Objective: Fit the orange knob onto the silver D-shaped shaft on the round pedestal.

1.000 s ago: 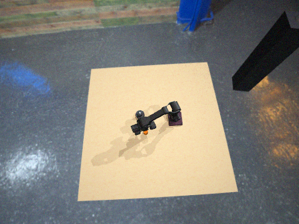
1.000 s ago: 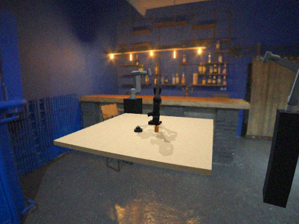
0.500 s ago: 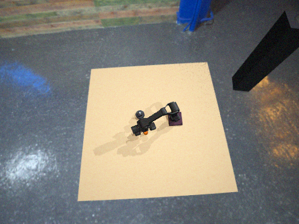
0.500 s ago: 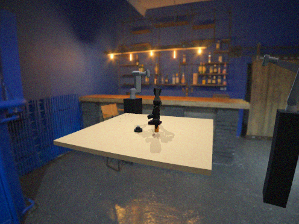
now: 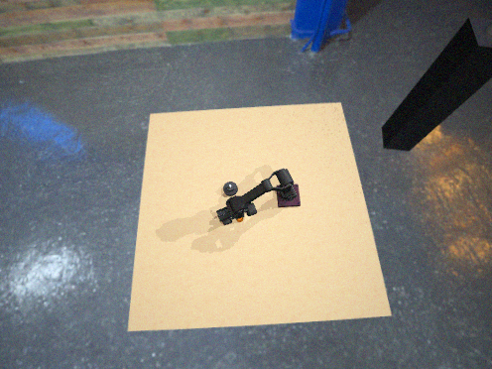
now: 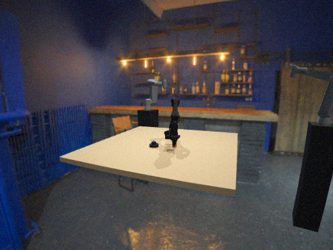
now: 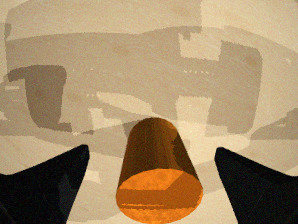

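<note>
The orange knob [image 5: 240, 219] [image 6: 174, 146] [image 7: 159, 195] stands upright on the table, mostly hidden by the arm in the top and exterior views. In the wrist view its round top faces the camera, low in the middle, and its hole is hidden underneath. My gripper [image 7: 153, 153] is open, with one black finger on each side of the knob and a gap on both sides. The round dark pedestal [image 5: 230, 191] [image 6: 154, 145] stands on the table a short way from the knob. The silver shaft [image 5: 230, 185] rises from its middle; its flat side is too small to make out.
The light wooden table [image 5: 258, 278] [image 6: 201, 168] carries the arm, whose base sits on a dark purple plate [image 5: 296, 202] to the right in the top view. The arm's shadows fall around the knob. Black pillars and a bar counter stand off the table.
</note>
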